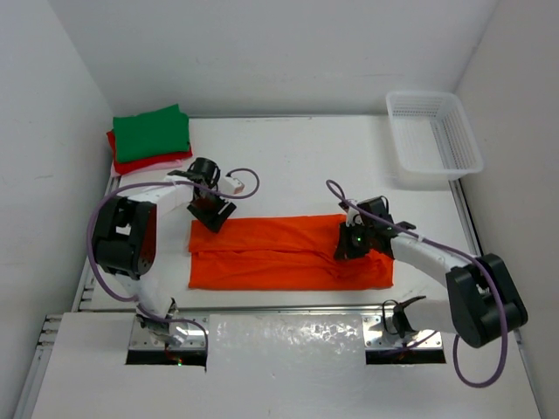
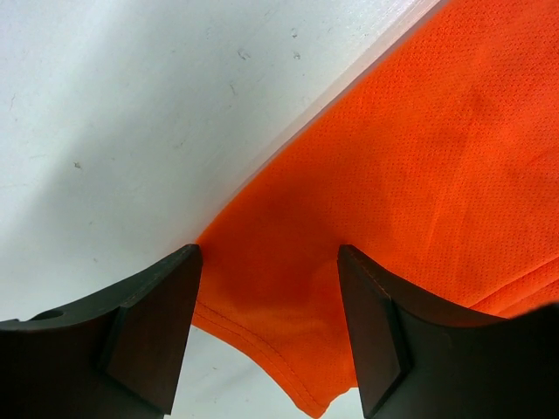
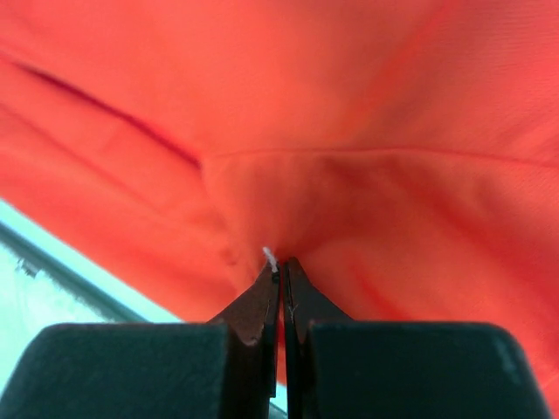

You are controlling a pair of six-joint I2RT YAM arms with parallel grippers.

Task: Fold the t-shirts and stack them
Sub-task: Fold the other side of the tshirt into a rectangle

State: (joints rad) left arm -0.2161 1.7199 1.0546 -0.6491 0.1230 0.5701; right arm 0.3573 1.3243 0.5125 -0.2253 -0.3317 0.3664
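An orange t-shirt [image 1: 279,257] lies folded into a long strip across the middle of the table. My left gripper [image 1: 210,214] is open over its upper left corner; in the left wrist view the hemmed corner [image 2: 288,349] lies between the spread fingers [image 2: 268,262]. My right gripper [image 1: 349,244] is shut on a pinch of the orange t-shirt [image 3: 349,105] near the strip's right end, and the cloth puckers at the fingertips [image 3: 281,266]. At the back left, a folded green t-shirt [image 1: 150,131] tops a stack, with a red one [image 1: 122,161] and a pink edge [image 1: 162,166] beneath.
A white mesh basket [image 1: 465,140] stands at the back right corner. White walls close in the table on the left, back and right. Purple cables loop beside both arms.
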